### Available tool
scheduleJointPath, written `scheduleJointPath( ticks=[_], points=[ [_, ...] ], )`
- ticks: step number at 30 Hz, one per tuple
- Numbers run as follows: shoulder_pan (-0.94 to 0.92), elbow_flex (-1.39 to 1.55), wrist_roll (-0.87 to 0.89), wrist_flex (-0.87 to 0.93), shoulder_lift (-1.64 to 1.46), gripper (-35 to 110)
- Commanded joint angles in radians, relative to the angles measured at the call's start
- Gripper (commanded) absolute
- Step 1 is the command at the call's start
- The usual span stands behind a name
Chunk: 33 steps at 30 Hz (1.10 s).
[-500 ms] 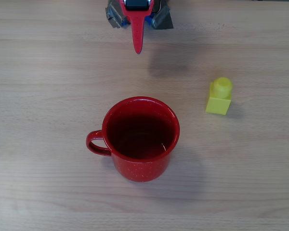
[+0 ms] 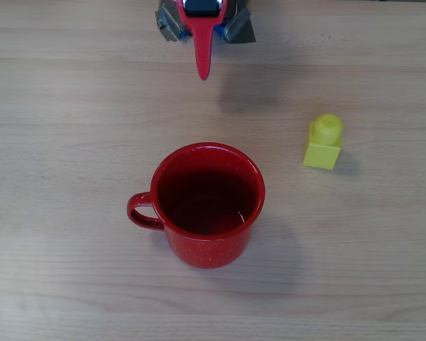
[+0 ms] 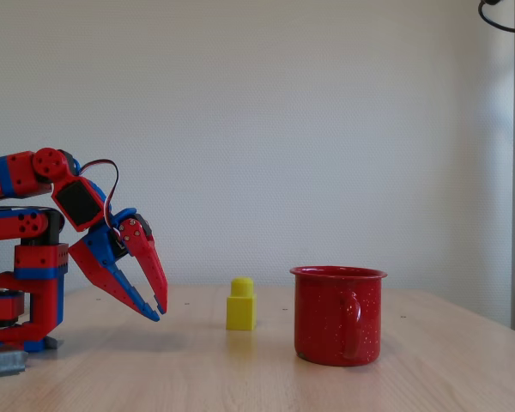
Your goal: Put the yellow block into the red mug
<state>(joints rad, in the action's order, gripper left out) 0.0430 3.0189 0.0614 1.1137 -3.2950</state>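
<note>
In the fixed view, the red and blue two-finger claw (image 3: 157, 308) is on the left, hanging just above the light wooden table (image 3: 197, 369) with its tips close together and nothing in it. The small yellow plastic block (image 3: 241, 305) stands in the middle, apart from the claw. The shiny red speckled mug (image 3: 338, 315) stands upright on the right, near the block. From above, the mug (image 2: 209, 204) looks empty inside.
</note>
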Motion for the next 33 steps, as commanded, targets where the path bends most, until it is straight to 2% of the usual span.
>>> scheduleJointPath(
  ticks=[1,17,23,33],
  points=[
    [-0.006,-0.017,0.008,0.003,-0.011,0],
    [0.000,-0.025,-0.018,0.008,-0.011,0],
    [0.032,-0.110,-0.002,0.049,-0.011,0],
    [0.084,-0.307,0.000,0.008,0.115,0]
  ],
)
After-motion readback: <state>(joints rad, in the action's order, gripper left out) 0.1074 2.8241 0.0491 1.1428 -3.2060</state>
